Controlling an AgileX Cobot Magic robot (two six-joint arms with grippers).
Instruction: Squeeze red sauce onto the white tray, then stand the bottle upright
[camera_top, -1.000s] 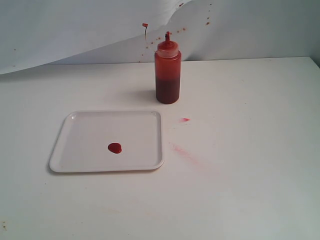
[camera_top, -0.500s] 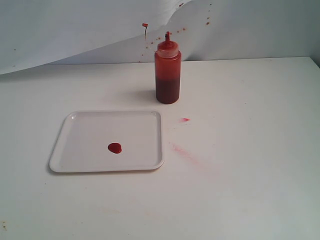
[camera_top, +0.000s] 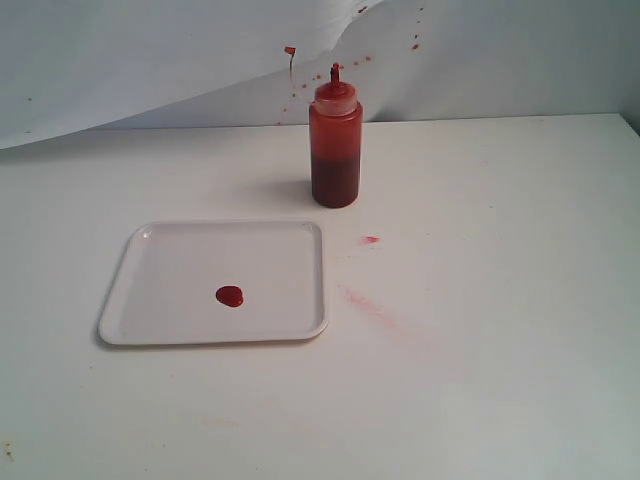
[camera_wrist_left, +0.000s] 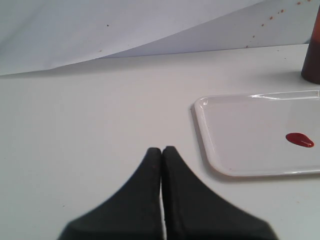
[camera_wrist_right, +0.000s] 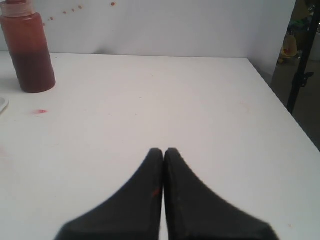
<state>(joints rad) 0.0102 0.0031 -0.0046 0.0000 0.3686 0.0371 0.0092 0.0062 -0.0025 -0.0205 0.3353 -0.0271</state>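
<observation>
Upright bottle (camera_top: 335, 150) at upper centre of frame, long axis vertical, just above tray (camera_top: 160, 325). On tray, sauce blob (camera_top: 229, 296). Clenched, empty: left fingers (camera_wrist_left: 149, 185), right fingers (camera_wrist_right: 149, 185). Both well apart from bottle, right likely nearer.

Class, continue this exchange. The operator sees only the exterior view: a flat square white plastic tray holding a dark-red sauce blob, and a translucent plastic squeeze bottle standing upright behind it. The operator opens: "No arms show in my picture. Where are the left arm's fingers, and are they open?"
Observer: The left gripper hangs over the white table beside the white tray. Its black fingers are pressed shut on nothing.
Operator: And the right arm?
Observer: The right gripper is shut and empty too, over the table and apart from the squeeze bottle.
</observation>
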